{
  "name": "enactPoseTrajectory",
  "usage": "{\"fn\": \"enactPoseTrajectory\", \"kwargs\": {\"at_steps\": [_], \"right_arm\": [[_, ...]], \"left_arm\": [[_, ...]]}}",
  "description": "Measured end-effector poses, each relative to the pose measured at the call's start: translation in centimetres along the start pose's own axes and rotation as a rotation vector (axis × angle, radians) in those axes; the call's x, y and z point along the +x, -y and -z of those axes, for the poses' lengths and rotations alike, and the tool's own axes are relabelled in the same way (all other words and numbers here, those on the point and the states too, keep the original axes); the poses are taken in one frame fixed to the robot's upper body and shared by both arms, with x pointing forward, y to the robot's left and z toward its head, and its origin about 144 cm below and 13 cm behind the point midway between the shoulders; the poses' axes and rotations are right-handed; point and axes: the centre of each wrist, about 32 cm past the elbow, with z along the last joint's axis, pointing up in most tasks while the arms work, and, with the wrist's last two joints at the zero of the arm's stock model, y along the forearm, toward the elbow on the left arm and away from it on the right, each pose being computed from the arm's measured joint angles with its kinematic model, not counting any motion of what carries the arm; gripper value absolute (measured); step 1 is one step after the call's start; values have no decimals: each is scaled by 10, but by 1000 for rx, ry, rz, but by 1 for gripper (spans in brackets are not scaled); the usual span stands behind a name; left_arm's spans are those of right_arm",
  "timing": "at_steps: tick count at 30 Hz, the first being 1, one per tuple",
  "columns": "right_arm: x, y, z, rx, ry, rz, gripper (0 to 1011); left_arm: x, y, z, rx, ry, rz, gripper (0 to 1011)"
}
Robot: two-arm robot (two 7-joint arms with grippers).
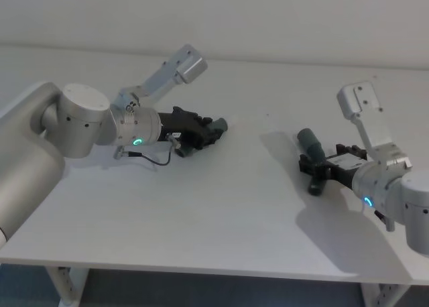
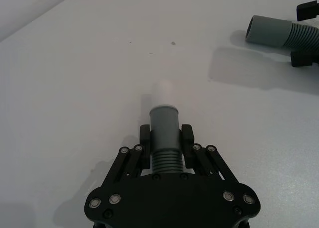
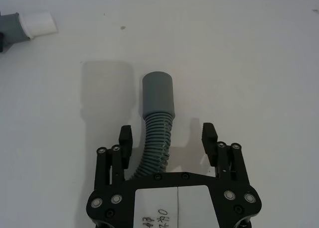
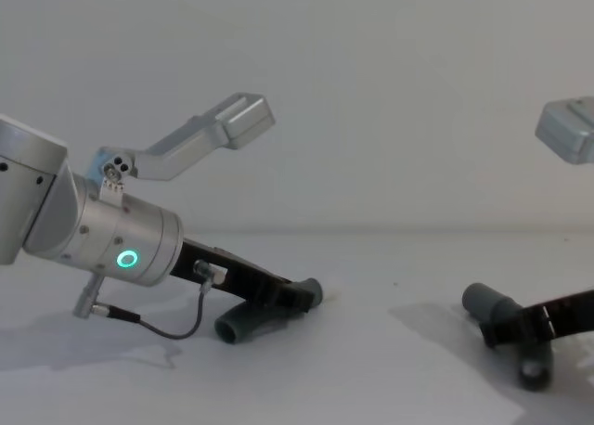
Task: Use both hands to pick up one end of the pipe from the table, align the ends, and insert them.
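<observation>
While the left pincer (image 2: 166, 136) clamps the tipped elbow (image 2: 164, 117), the right pincer (image 3: 167, 133) gapes astride the far elbow (image 3: 158, 96).

Left arm (image 1: 80, 119) reaches inward, angled low, and its end effector (image 2: 166, 134) has both fingers clamped on a pipe piece (image 2: 163, 119). Right arm (image 1: 395, 190) reaches in from the opposite side, its end effector (image 3: 167, 134) with fingers spread apart.

Soft, even overhead light on a white table (image 1: 201, 226). Pale, soft-edged shadows lie beside the left arm (image 1: 80, 119) and right arm (image 1: 395, 193); the right pipe piece (image 3: 158, 101) throws one just beside itself, the left pipe piece (image 2: 164, 123) a fainter one. A green ring light (image 4: 127, 259) glows.
</observation>
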Motion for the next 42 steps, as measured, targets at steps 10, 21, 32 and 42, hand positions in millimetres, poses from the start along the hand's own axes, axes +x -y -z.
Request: {"fn": "enactPoseTrajectory", "kwargs": {"at_steps": [10, 21, 32, 42], "right_arm": [[0, -2, 0, -4, -2, 4, 543], [0, -2, -1, -8, -3, 6, 260], [0, -3, -1, -8, -3, 6, 262], [0, -3, -1, -7, -4, 6, 262]], "left_arm": [[0, 0, 0, 0, 0, 0, 348], [0, 0, 0, 0, 0, 0, 348], [0, 0, 0, 0, 0, 0, 348], [0, 0, 0, 0, 0, 0, 348]]}}
